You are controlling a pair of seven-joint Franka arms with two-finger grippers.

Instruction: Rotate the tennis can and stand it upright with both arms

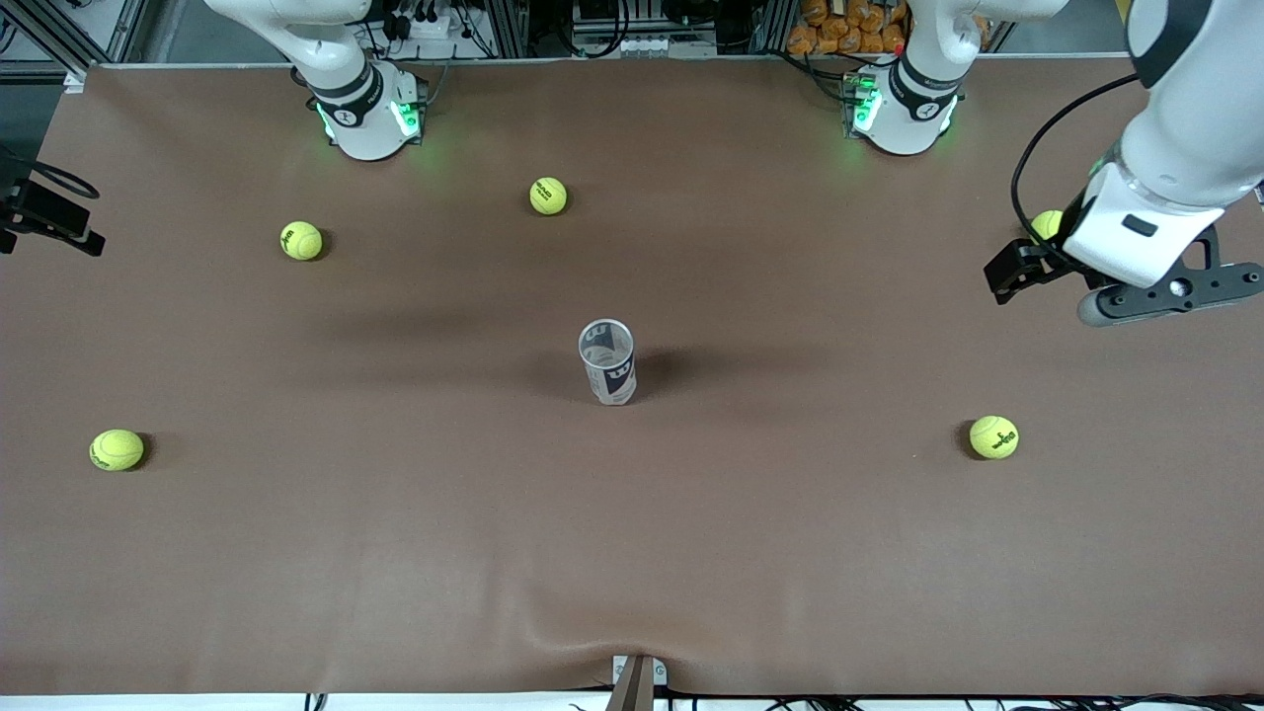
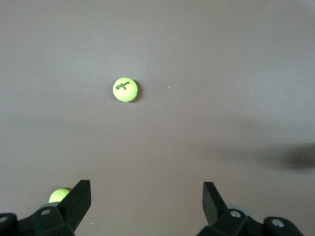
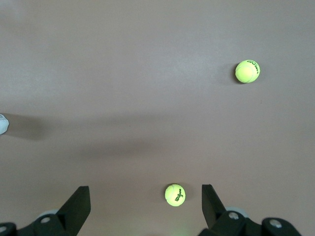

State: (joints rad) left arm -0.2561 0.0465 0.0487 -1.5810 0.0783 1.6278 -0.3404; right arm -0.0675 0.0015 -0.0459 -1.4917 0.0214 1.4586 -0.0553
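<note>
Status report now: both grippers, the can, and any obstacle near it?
Left gripper open, empty, high over the left arm's end of the table. Right gripper open, empty, above two balls. Can upright at table centre, untouched. Nothing beside it.

A robotics lab: aluminium framing [image 1: 59, 35], cabling [image 1: 632, 25], brown-matted table [image 1: 395, 553].

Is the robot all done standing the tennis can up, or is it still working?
It looks done. The tennis can stands upright, open end up, in the middle of the table, and nothing touches it. Nothing is in hand: the left gripper is open and empty over a ball at its end of the table, and the right gripper hangs open above the mat. Nothing seems left.
</note>
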